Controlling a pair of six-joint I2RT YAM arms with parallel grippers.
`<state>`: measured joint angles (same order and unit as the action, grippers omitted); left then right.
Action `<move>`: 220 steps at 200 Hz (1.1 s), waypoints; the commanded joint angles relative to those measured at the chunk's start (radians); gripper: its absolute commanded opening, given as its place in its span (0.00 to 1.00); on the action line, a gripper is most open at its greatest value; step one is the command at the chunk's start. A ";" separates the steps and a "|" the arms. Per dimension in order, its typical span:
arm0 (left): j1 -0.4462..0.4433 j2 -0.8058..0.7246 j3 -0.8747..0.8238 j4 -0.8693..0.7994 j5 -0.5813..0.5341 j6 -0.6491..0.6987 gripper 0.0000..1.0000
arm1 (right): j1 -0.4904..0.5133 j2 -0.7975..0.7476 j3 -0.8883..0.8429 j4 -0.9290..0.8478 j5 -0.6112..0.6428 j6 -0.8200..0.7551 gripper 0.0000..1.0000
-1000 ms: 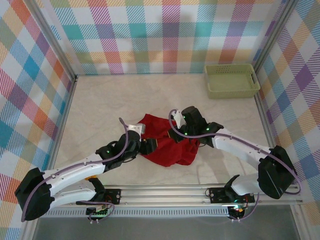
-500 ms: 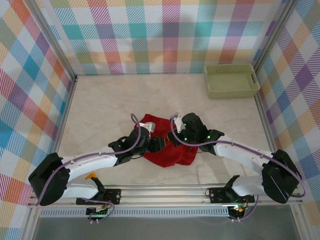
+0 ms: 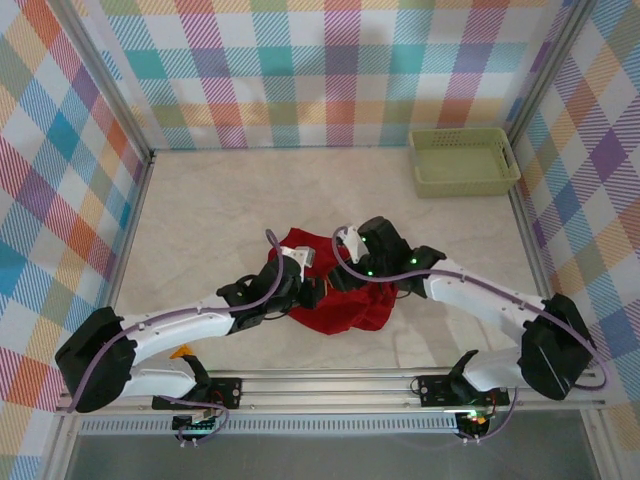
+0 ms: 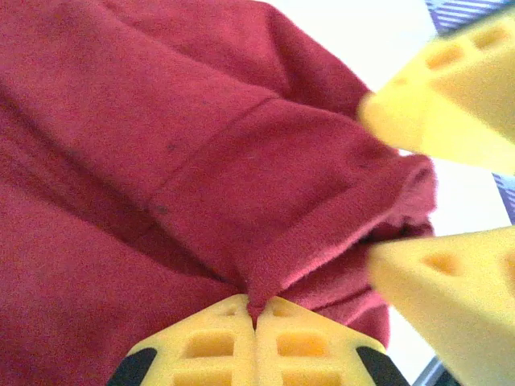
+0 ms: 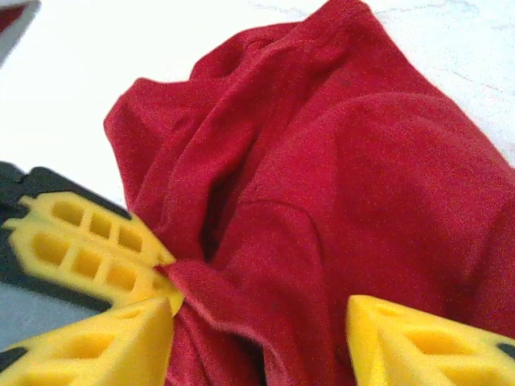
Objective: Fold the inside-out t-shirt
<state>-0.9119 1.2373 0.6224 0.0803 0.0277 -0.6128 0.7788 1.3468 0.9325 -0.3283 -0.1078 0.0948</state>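
Note:
The inside-out t-shirt (image 3: 350, 312) is a deep-red bunched heap in the middle of the table. My left gripper (image 4: 256, 304) is shut on a raised fold of the cloth (image 4: 161, 121), which is pinched between its yellow fingertips. My right gripper (image 5: 261, 312) stands open over the shirt (image 5: 386, 161), its two yellow fingers wide apart with a hemmed fold between them, touching neither. In the top view the left gripper (image 3: 318, 293) and the right gripper (image 3: 341, 277) sit close together over the shirt's middle. The left gripper's fingers (image 5: 88, 249) appear beside my right one.
A pale green basket (image 3: 463, 160) stands at the back right corner. Plaid walls close in the pale table (image 3: 220, 210) on three sides. A metal rail (image 3: 330, 385) runs along the near edge.
The left arm reached in over the shirt and its gripper shut on a fold. The right gripper, shut on the cloth before, has opened and let go.

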 commanded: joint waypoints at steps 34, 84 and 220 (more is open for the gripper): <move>-0.024 -0.087 -0.015 -0.018 0.005 0.030 0.00 | 0.005 0.099 0.060 -0.085 -0.040 -0.084 0.59; -0.024 -0.100 -0.027 -0.055 -0.019 0.042 0.00 | -0.006 0.045 0.054 -0.051 0.092 -0.018 0.04; -0.046 -0.106 0.071 -0.258 -0.200 0.211 0.51 | -0.147 -0.119 0.086 0.028 -0.244 0.193 0.00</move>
<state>-0.9466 1.1591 0.6136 -0.0803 -0.0933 -0.4774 0.5919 1.2423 0.9653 -0.3099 -0.3592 0.2855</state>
